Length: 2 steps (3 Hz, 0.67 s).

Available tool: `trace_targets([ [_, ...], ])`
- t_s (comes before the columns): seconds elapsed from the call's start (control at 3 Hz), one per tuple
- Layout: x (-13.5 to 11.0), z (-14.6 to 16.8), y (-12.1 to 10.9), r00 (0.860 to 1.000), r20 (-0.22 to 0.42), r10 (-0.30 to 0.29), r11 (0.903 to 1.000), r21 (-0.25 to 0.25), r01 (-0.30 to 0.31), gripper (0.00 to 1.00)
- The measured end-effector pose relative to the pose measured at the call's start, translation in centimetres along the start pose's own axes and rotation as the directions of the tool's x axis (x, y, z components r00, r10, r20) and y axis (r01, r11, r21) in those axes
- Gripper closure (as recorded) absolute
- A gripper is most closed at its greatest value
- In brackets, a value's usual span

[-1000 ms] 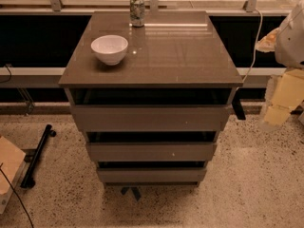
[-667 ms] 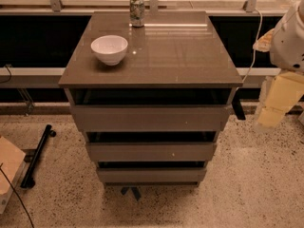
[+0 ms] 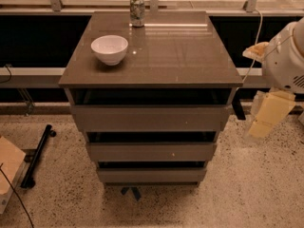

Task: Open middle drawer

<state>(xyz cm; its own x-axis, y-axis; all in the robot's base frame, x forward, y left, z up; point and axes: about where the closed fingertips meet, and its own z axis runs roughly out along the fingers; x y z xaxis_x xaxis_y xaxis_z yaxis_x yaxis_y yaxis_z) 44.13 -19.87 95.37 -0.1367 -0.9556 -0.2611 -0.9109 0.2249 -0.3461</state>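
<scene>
The middle drawer [image 3: 142,152] looks closed, its plain front facing the near side between the taller top drawer [image 3: 149,118] and the slim bottom drawer [image 3: 152,175]. The gripper [image 3: 269,116] hangs to the right of the cabinet [image 3: 76,75], well apart from it and higher than its top; whether it is set wide or narrow I cannot tell. With no handle, I reckon it should come round to the near side, drop lower, catch the front's upper edge at the dark gap, and pull straight out, without jolting the bowl [image 3: 109,49] and can [image 3: 137,11] on top.
</scene>
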Motion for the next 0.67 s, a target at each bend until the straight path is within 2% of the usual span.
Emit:
trace_targets([
  [0.33, 1.3, 2.5, 0.0, 0.996, 0.088, 0.005, 0.9993, -0.039, -0.002, 0.0],
  [0.67, 2.8, 6.3, 0.7, 0.985, 0.173, 0.005, 0.9967, -0.081, 0.009, 0.0],
])
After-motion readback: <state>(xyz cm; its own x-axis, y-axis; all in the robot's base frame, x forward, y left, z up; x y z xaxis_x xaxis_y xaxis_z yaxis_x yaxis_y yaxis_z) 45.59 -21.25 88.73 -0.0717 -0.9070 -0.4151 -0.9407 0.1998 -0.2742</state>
